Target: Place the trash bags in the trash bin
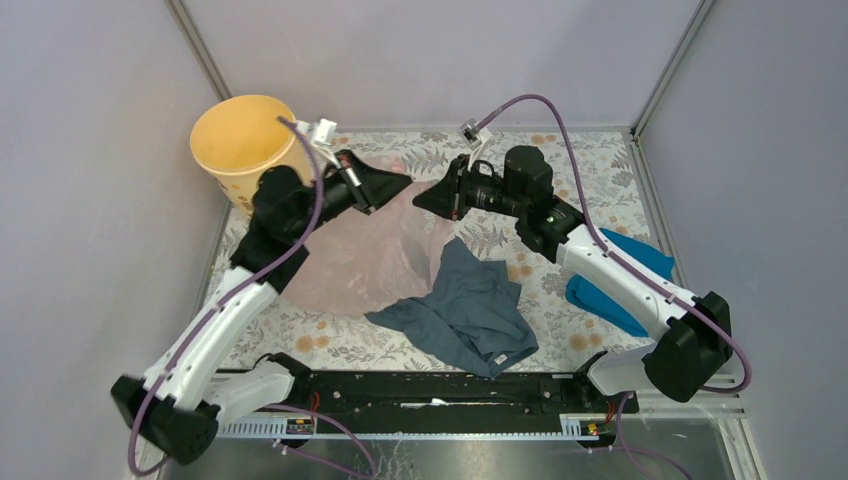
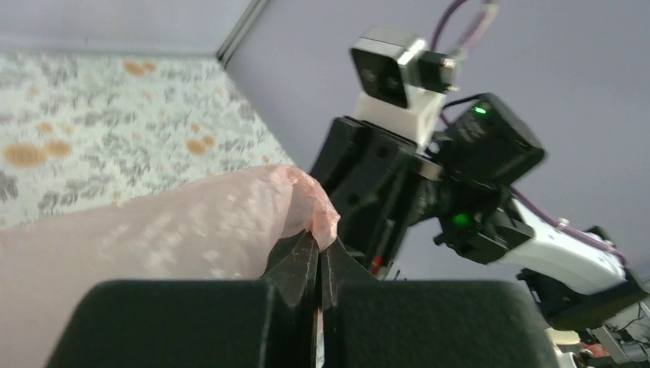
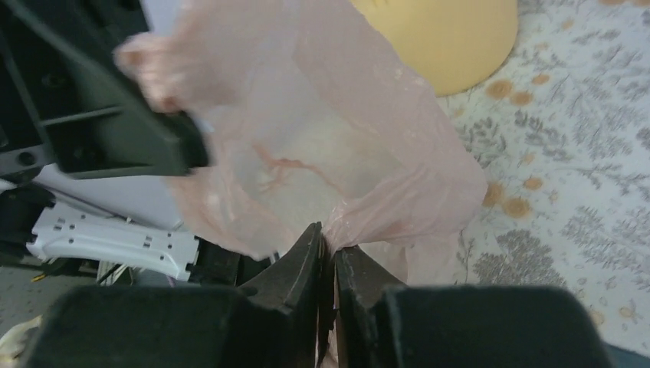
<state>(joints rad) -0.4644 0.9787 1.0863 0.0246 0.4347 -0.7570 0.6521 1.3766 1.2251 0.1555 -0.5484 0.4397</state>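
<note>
Count: one bag (image 1: 360, 250), one bin (image 1: 228, 178), one garment (image 1: 470, 310), one blue cloth (image 1: 612, 298), and my two arms.
Bag look: pale pink and translucent, so the floral print shows faintly through it. It is wrinkled and has a dull shine.
Bag material: very thin plastic film, bunched into tight creases where it is pinched and slack elsewhere.
Bag place: its top edge is lifted and stretched between my two sets of jaws. The rest hangs down onto the counter (image 1: 330, 340), between the bin and the garment.
Left jaws: closed tight, my fingers (image 2: 295, 268) meeting at the tips with a gathered corner of film caught between them.
Right jaws: closed to a thin slit, my fingers (image 3: 295, 264) nipping a twisted fold of the opposite edge. The bag billows open just past them.
Bin: round yellow-orange plastic with smooth walls narrowing downward. It stands upright at the far left corner, mouth open, just behind my left wrist.
Garment: grey-blue soft knit, crumpled flat, its far edge touching the bag's near right side.
Blue cloth: bright blue and folded, lying at the right edge, partly under my right arm and well apart from the bag.
Counter: covered with a pale sheet printed with grey leaves and orange flowers.
</note>
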